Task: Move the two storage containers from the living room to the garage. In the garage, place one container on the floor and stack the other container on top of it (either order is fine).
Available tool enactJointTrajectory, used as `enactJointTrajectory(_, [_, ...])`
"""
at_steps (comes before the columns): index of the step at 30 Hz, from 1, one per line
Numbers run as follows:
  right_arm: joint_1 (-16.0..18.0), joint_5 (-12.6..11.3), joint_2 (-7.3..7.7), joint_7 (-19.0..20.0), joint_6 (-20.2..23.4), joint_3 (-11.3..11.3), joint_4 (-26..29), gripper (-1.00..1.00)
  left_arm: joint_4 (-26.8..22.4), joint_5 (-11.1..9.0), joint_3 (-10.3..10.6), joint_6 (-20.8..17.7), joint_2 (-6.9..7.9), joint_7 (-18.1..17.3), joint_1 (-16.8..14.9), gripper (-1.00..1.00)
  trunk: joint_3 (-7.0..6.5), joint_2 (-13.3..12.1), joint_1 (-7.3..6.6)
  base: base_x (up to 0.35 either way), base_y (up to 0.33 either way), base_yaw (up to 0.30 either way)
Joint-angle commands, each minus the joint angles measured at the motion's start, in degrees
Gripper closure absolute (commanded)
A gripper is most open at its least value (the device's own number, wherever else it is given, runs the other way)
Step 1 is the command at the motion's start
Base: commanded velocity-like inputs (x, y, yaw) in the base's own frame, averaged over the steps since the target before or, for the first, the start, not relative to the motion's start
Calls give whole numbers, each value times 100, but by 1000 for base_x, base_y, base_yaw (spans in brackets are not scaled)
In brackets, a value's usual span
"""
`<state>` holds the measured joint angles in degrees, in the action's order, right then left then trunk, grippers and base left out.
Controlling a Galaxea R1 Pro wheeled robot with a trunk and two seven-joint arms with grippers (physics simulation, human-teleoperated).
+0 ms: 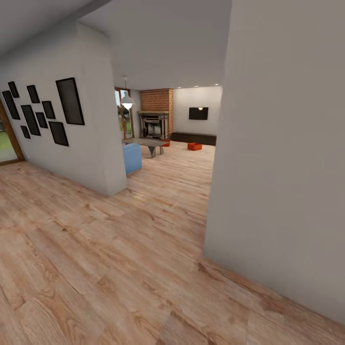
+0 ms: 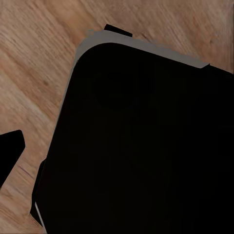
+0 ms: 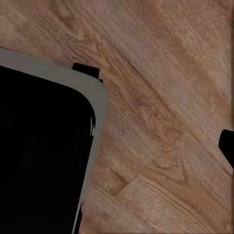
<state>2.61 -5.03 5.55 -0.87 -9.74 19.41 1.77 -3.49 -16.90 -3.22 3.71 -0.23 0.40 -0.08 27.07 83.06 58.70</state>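
Both claws hang low over the wood floor (image 1: 120,268), and I can't tell whether either is open or closed. Beneath the left claw, its wrist view shows a big black body with a grey rim (image 2: 146,146) and a dark tip (image 2: 9,151) off to one side, possibly a finger. Beneath the right claw the same kind of black, grey-edged body (image 3: 44,156) covers half the planks (image 3: 161,97), with a small dark tip (image 3: 227,146) at the frame's edge.

Far ahead of the claws, through the opening between a white wall (image 1: 86,143) hung with black frames (image 1: 70,100) and a near wall (image 1: 287,167), lies the living room. One bin (image 1: 194,146) sits on the floor there, well beyond reach. A second bin (image 1: 166,142) shows as an orange patch just behind the table (image 1: 146,143), too small to make out clearly. Past them stand a brick fireplace (image 1: 155,117) and a dark screen (image 1: 198,113); a blue sofa (image 1: 132,158) end peeks from behind the left wall.
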Motion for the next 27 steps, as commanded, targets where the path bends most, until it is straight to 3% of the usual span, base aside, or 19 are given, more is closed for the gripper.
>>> enactJointTrajectory(1, [2,-50,2,-9,-17,52,-2,-100,-3,-7,-30,16,-2,4,1,-100,5,2,3,326,0,1])
enactJointTrajectory(19, [2,-34,1,56,14,69,-2,-100,-3,-7,-32,60,-3,4,-1,-100,5,2,3,326,0,2])
enactJointTrajectory(27, [2,-92,3,3,-10,29,-2,-100,-3,-7,-30,59,-3,4,1,-100,5,2,3,326,0,227])
